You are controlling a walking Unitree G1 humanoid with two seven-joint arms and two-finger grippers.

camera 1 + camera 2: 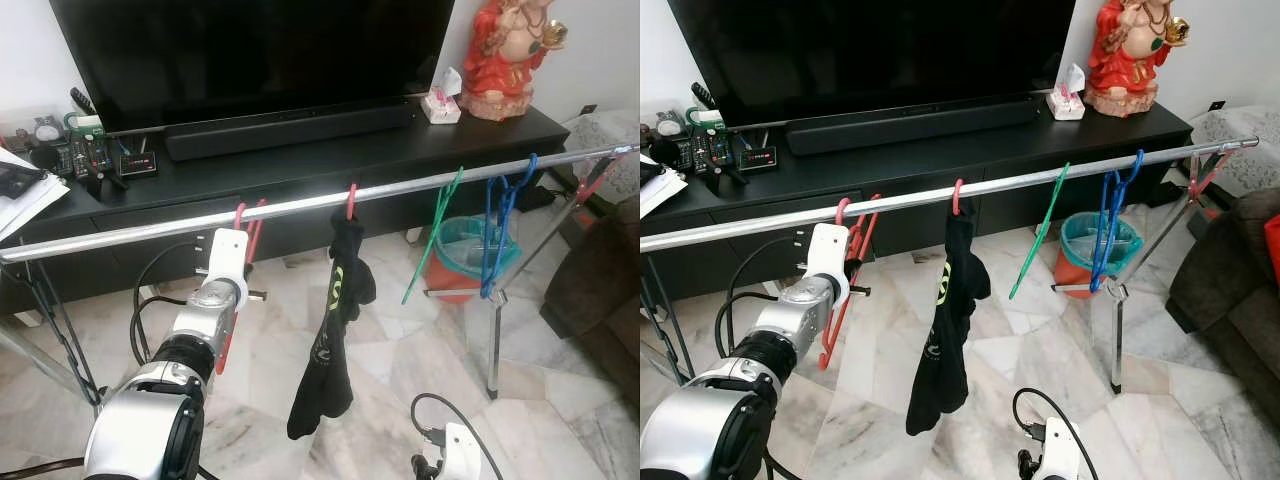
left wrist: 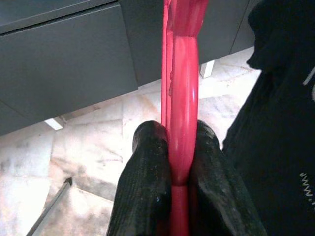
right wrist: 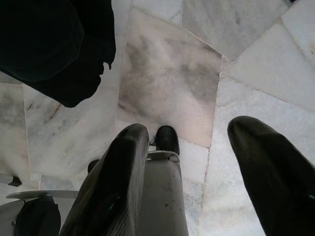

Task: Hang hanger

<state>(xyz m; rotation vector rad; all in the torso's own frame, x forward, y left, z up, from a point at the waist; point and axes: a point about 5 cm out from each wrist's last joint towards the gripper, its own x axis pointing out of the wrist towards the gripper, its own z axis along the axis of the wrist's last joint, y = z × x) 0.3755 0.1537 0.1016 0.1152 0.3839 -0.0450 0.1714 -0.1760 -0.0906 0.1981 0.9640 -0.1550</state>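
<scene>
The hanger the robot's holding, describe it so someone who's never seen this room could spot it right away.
Find the silver rail running across in front of the black TV cabinet. Near its left end a red hanger has its hook over the rail, pinched in the left gripper. The other red hanger carries a black garment; this one is bare.

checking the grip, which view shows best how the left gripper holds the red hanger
The left wrist view: both black fingers press the red hanger from either side, close up. The eye views show the left gripper at the rail with the hanger's hooks over it, but the arm hides the grip.
</scene>
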